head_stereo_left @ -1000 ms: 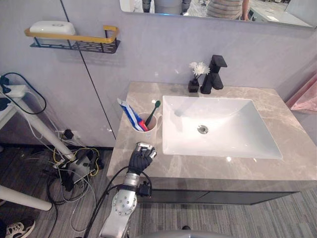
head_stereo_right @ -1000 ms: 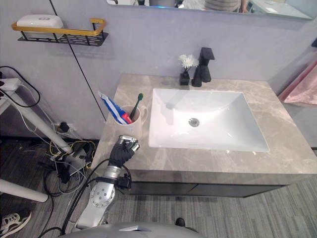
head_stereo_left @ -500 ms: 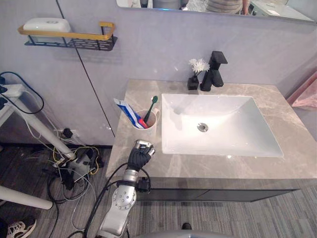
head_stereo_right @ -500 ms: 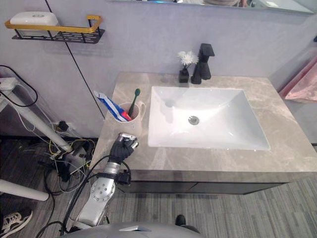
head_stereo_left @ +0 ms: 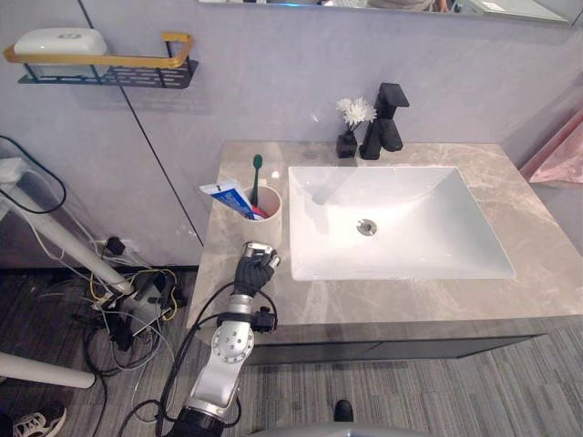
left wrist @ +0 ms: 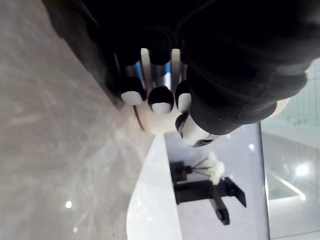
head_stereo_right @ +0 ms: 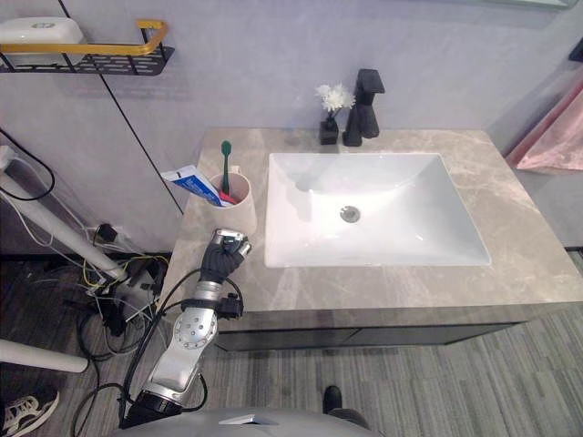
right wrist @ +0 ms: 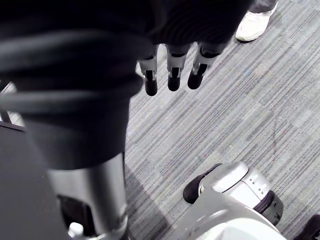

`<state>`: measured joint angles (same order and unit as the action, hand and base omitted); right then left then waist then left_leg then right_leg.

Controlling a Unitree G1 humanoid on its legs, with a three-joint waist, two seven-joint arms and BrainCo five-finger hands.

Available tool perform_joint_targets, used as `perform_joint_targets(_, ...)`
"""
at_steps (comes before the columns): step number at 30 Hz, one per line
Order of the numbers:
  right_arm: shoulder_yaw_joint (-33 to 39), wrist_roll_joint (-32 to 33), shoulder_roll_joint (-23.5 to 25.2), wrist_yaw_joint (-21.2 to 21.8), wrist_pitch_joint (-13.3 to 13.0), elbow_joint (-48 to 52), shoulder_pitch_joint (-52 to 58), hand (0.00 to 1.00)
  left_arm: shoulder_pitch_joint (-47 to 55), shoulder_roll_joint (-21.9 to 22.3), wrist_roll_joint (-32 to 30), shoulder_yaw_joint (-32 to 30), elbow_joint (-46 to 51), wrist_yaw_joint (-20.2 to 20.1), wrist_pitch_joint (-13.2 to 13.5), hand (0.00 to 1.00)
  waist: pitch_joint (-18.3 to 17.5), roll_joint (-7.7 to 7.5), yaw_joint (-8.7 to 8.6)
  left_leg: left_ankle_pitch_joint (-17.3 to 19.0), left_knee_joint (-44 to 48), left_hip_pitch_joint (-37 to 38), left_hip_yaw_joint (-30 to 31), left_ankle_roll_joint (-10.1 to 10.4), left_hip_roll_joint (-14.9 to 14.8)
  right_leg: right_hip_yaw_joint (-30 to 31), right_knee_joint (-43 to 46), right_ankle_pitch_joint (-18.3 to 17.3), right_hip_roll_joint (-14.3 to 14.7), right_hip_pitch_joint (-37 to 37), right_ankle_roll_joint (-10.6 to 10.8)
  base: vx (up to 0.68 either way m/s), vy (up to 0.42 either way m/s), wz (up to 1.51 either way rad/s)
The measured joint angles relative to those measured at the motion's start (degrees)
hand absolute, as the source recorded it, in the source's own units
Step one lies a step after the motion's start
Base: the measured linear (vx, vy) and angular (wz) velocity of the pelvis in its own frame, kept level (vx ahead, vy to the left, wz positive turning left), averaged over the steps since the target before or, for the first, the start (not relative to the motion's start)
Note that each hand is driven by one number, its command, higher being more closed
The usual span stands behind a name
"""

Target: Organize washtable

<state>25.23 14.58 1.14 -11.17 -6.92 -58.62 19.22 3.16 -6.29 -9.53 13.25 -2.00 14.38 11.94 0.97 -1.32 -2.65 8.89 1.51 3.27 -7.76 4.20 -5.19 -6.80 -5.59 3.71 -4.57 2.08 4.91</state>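
Left hand (head_stereo_left: 255, 270) rests on the counter (head_stereo_left: 437, 300), lower left of centre in the head view. Its fingers (left wrist: 161, 102) are curled into a fist, holding nothing. Cup (head_stereo_left: 264, 204) stands upright just behind the hand, beside the left edge of the sink (head_stereo_left: 401, 228); can't tell if hand and cup touch. In the cup: green toothbrush (head_stereo_left: 257, 173) standing up, toothpaste tube (head_stereo_left: 223, 193) leaning out left. Black faucet (head_stereo_left: 385, 120) and small black vase (head_stereo_left: 347, 144) with a white flower sit at upper centre. Shelf (head_stereo_left: 109, 71) at upper left carries a white soap box (head_stereo_left: 53, 41). Right hand (right wrist: 172, 70) hangs over the floor (right wrist: 240, 110), fingers straight, empty.
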Motion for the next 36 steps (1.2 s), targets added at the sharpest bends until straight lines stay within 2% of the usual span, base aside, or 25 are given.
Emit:
perform_joint_targets(8, 0.07, 0.0, -0.01, 0.0, -0.02, 0.07, -0.81, 0.0, -2.63, 0.08, -1.04, -2.34, -2.59, 2.57, -0.46, 1.0, 0.07, -0.01, 0.01, -0.62, -0.31, -0.99, -1.46, 0.36, -0.03, 1.59, -0.06, 1.17, 0.09, 1.92, -0.15, -0.05, -0.006, -0.1)
perform_joint_targets(24, 0.03, 0.03, 0.08, 0.02, -0.11, 0.47, -1.14, 0.0, -4.81, 0.1, -1.03, -4.25, -4.54, 4.7, -0.5, 1.0, 0.08, 0.12, 0.07, -1.37, -1.37, -2.71, -2.7, 1.3, -0.04, 3.0, -0.07, 1.5, 0.28, 4.21, -0.09, -0.03, -0.005, -0.03)
perform_joint_targets(32, 0.01, 0.04, 0.08, 0.1, -0.2, 0.58, -1.12, 0.0, -2.09, 0.63, -0.33, -4.41, -0.97, 2.73, -0.41, 1.0, -0.04, 0.32, 0.12, -1.91, -1.99, -2.21, -2.19, 0.76, -0.07, 2.75, -0.03, 1.74, 0.32, 4.15, -0.29, 0.02, 0.002, 0.0)
perform_joint_targets(36, 0.0, 0.05, 0.09, 0.56, -0.34, 0.64, -1.14, 0.0, 1.41, 0.88, 5.0, -3.72, 3.43, -0.59, 0.25, 1.0, -0.12, 0.48, 0.07, -1.99, -2.05, -1.8, -1.27, 0.61, -0.06, 1.68, 0.3, 1.73, 0.32, 3.73, -0.28, 0.09, 0.008, 0.09)
